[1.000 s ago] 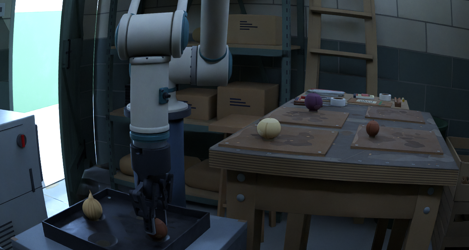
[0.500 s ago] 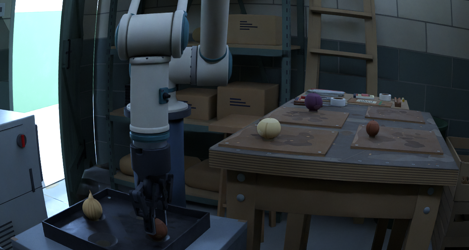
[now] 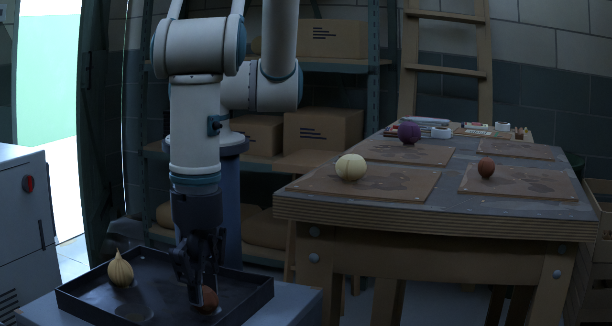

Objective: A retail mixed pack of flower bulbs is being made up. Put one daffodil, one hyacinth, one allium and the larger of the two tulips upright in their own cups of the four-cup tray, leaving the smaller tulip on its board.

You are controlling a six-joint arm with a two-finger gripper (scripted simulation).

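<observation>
My gripper point(image 3: 201, 300) reaches down into the dark four-cup tray point(image 3: 164, 288) at lower left, closed around a red-brown tulip bulb point(image 3: 209, 299) that sits in the tray's near right cup. A tan daffodil bulb point(image 3: 120, 271) stands upright in the far left cup. An empty cup point(image 3: 133, 312) shows at the tray's front. On the workbench, a pale cream bulb point(image 3: 351, 166) rests on the near left board. A purple bulb point(image 3: 409, 132) sits on the far left board. A smaller red-brown tulip point(image 3: 486, 167) stands on the near right board point(image 3: 518, 181).
Behind the work, metal shelving with cardboard boxes point(image 3: 323, 129) lines the wall, and a wooden ladder point(image 3: 445, 50) leans beside it. Tape rolls point(image 3: 441, 132) and small tools lie at the bench's far edge. A grey cabinet point(image 3: 25, 213) stands left of the tray.
</observation>
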